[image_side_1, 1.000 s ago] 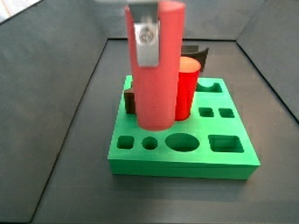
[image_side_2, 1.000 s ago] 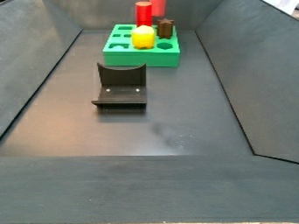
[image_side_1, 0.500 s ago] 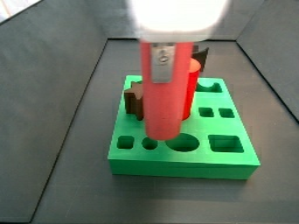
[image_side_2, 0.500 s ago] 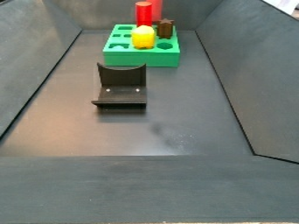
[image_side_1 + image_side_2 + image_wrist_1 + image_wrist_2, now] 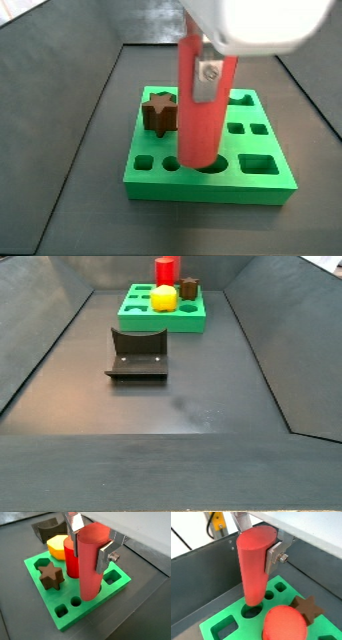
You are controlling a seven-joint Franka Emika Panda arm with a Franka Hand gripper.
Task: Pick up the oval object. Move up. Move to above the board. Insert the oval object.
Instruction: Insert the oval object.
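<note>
My gripper [image 5: 89, 554] is shut on the oval object [image 5: 90, 577], a tall coral-red post held upright over the green board [image 5: 87, 612]. In a wrist view the oval object [image 5: 252, 577] has its lower end above a rounded hole in the board [image 5: 234, 617]. In a side view the gripper [image 5: 201, 80] holds the oval object [image 5: 198, 125] with its foot above the large hole near the board's [image 5: 147, 185] front edge. How high it hangs I cannot tell. Another side view shows the board [image 5: 167, 321] far off, with part of the oval object but no gripper.
A thick red cylinder [image 5: 70, 554], a yellow block [image 5: 56, 545] and a brown star piece [image 5: 51, 576] stand in the board close behind the post. The dark fixture [image 5: 138, 353] stands on the floor in front of the board. Grey walls enclose the floor.
My gripper has carried the oval object across the board and lower. Its lower end is now above the large hole, and it hides the red cylinder in the side view.
</note>
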